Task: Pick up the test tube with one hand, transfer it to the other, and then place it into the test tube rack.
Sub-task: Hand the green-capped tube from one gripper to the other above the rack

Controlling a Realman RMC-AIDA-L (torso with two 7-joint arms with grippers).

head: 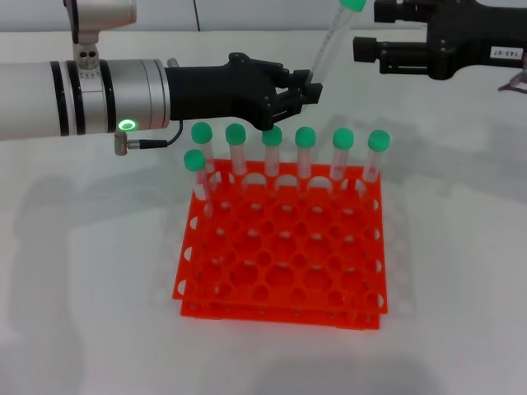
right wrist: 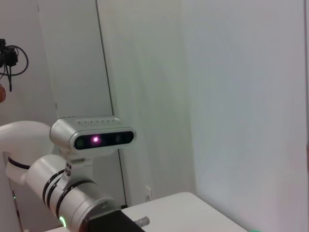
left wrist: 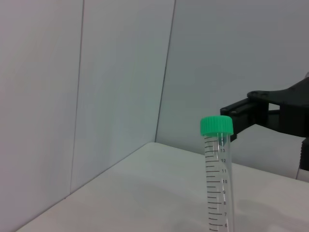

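**Head view: tube held aloft behind rack**

Slim clear plastic test tube with green cap [head: 332,39] tilted, lower end pinched in closed black left end effector [head: 306,89], above and behind bright orange-red square test tube rack [head: 284,247] on white table [head: 82,271]. Seven other green-capped tubes [head: 305,152] upright in rack's far holes. Black labelled right end effector [head: 368,33] just beside tube's cap, fingers spread, holding nothing.

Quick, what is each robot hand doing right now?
Left gripper: closed on the slim clear plastic test tube with a green cap, held above the orange-red rack.
Right gripper: open, empty, beside the tube's cap.
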